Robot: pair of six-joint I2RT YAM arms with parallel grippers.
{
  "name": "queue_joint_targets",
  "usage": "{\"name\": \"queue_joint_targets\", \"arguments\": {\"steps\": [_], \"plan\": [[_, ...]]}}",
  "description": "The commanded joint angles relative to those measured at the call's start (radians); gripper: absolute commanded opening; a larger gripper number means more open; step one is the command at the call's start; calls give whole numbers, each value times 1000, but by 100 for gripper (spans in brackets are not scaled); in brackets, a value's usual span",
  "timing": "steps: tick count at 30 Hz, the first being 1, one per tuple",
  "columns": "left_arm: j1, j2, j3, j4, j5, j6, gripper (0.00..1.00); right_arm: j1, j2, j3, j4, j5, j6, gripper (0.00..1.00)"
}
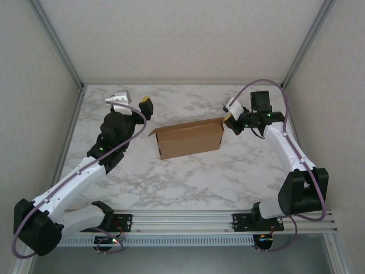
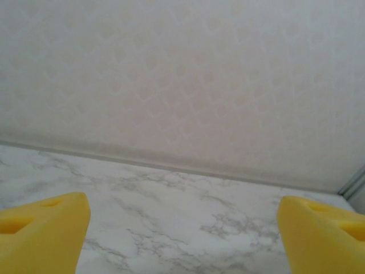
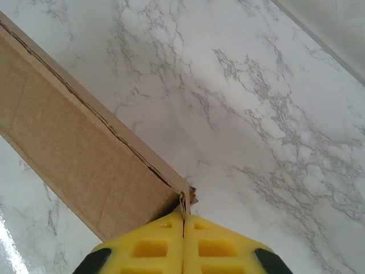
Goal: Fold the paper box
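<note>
The paper box (image 1: 188,138) is a brown cardboard box standing on its long edge in the middle of the marble table, with a small flap sticking out at its left end. My right gripper (image 1: 228,119) is at the box's right end. In the right wrist view its yellow fingers (image 3: 148,248) are pressed together, with the edge of the box's (image 3: 74,142) corner flap pinched in the seam between them. My left gripper (image 1: 132,101) hovers left of and behind the box, apart from it. It is open wide, with only bare table between its yellow fingertips (image 2: 43,234).
White padded walls and aluminium frame posts (image 1: 57,43) enclose the marble table (image 1: 188,182) on three sides. A metal rail (image 1: 182,220) with both arm bases runs along the near edge. Bare table lies in front of and behind the box.
</note>
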State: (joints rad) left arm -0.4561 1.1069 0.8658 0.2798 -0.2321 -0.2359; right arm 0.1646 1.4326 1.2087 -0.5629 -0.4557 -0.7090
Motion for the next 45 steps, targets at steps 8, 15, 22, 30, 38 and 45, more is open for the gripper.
{"name": "queue_joint_targets", "arguments": {"steps": [8,15,22,30,38,45], "plan": [[107,208,25,37,315,-216,83,8,9,0,-12,15,14,23],[109,245,-23,102,382,-243,83,9,33,-10,-8,30,11,28],[108,292,-34,140,474,-267,80,14,61,47,-49,5,49,21],[58,352,-12,165,574,-247,76,29,48,72,-93,4,177,16],[15,349,-16,167,590,-233,76,58,56,89,-98,85,374,11],[-6,352,-13,159,593,-224,76,90,106,160,-133,235,588,0]]}}
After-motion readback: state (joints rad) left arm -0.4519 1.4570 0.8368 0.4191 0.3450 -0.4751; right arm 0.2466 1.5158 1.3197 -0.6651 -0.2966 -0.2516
